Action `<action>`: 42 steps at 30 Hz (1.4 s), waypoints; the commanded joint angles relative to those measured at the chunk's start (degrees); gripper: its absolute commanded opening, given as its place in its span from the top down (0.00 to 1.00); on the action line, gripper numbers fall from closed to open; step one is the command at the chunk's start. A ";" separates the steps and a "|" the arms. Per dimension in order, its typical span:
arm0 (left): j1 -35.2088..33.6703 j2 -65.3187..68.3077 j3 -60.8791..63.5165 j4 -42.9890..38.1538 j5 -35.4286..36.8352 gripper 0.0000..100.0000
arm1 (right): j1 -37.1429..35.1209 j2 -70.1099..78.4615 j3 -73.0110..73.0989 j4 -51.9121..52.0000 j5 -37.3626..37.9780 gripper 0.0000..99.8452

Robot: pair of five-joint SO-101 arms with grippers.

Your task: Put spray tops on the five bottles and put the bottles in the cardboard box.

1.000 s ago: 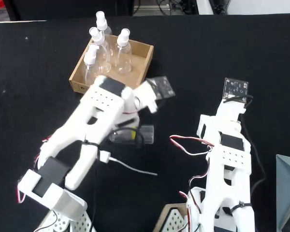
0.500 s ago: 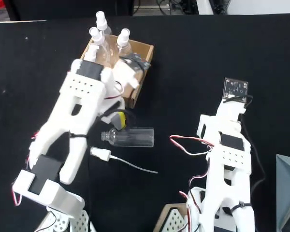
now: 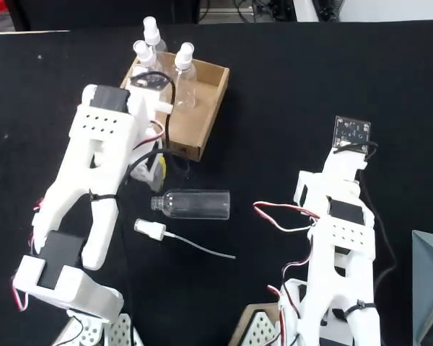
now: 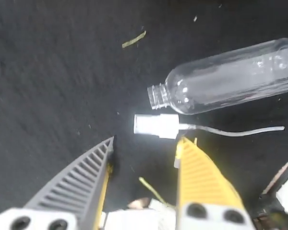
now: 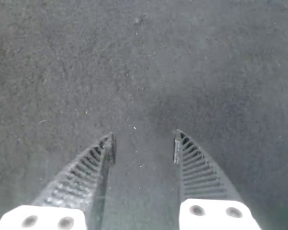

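While my left gripper (image 4: 145, 141) hangs over the table (image 3: 310, 72) with its jaws apart and nothing between them, the loose spray top (image 4: 156, 126) lies just ahead of the fingertips, roughly centred on the gap. Its white head sits toward the grey finger, and its dip tube (image 4: 240, 132) trails off past the yellow finger. Note: its long axis runs across the opening, from finger to finger, so a straight close would press it end-on. I judge a wrist roll is needed first to take the head across its width. The uncapped bottle (image 4: 228, 74) lies on its side just beyond the spray top. It is nearly parallel to the top, apart from it, with its open neck toward the grey-finger side. The cardboard box (image 3: 198, 124) sits behind my left gripper, with four capped bottles (image 3: 182, 79) standing in it. My right gripper (image 5: 143, 141) is also spread and empty, over bare table well apart from both parts. The left arm is clearly the nearer, so the pick falls to it.
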 commanded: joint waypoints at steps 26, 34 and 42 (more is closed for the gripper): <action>-34.15 -28.92 35.82 -21.54 10.37 0.82 | -14.42 -1.89 -36.26 37.10 22.15 0.84; -37.14 -30.95 44.88 -30.86 15.30 0.82 | -26.64 -1.80 -44.97 48.09 27.87 0.84; -39.52 -30.68 45.14 -30.86 15.30 0.82 | -36.75 -1.63 -45.23 48.00 27.96 0.84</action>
